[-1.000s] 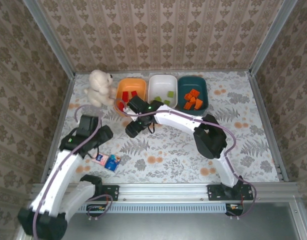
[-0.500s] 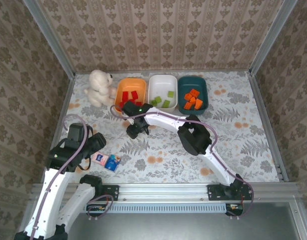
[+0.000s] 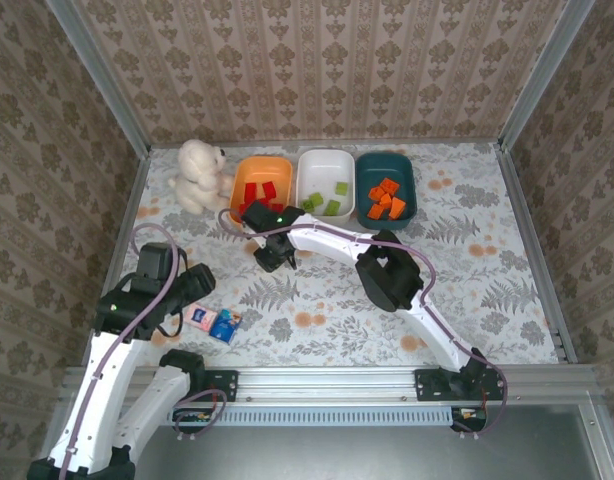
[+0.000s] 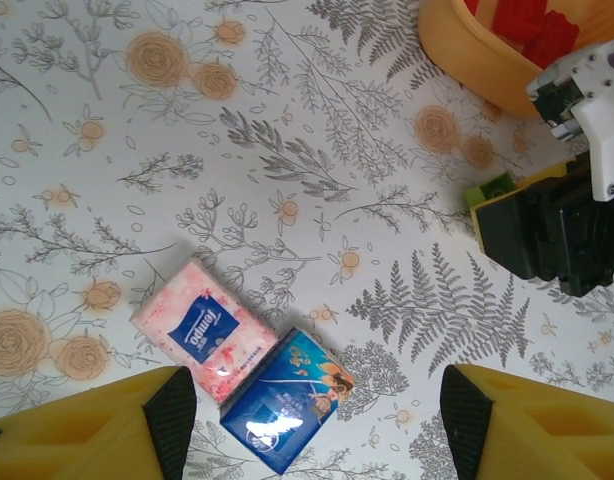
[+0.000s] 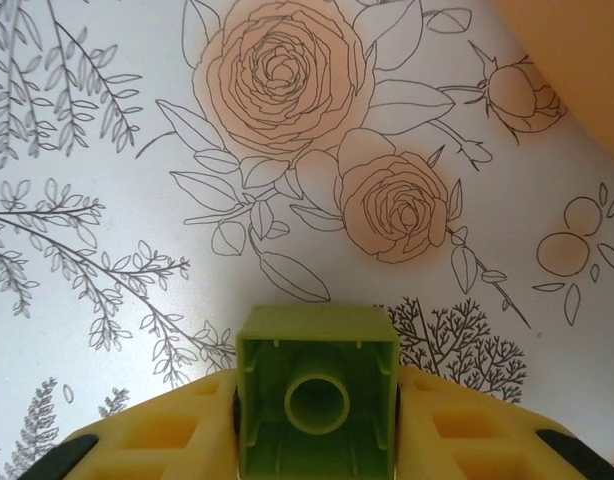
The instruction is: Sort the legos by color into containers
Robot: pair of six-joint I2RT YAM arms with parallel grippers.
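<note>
My right gripper (image 5: 317, 420) is shut on a lime green lego (image 5: 317, 385), whose hollow underside faces the camera just above the floral tabletop. From above, that gripper (image 3: 273, 254) hangs just in front of the orange tray (image 3: 257, 163), which holds red legos (image 3: 257, 192). The white tray (image 3: 322, 168) holds green legos (image 3: 334, 197). Orange legos (image 3: 385, 198) lie in the dark teal tray (image 3: 408, 185). My left gripper (image 4: 312, 410) stands open over two flat packets at the near left. In its view the green lego (image 4: 490, 188) shows at the tip of the right gripper (image 4: 552, 235).
A pink packet (image 4: 199, 335) and a blue packet (image 4: 287, 400) lie side by side on the table, touching. A white plush toy (image 3: 199, 175) sits left of the orange tray. Patterned walls close in the table on three sides.
My right gripper has closed on the green lego and shifted slightly toward the orange tray. The left arm has drawn back toward the near left and stays open.
</note>
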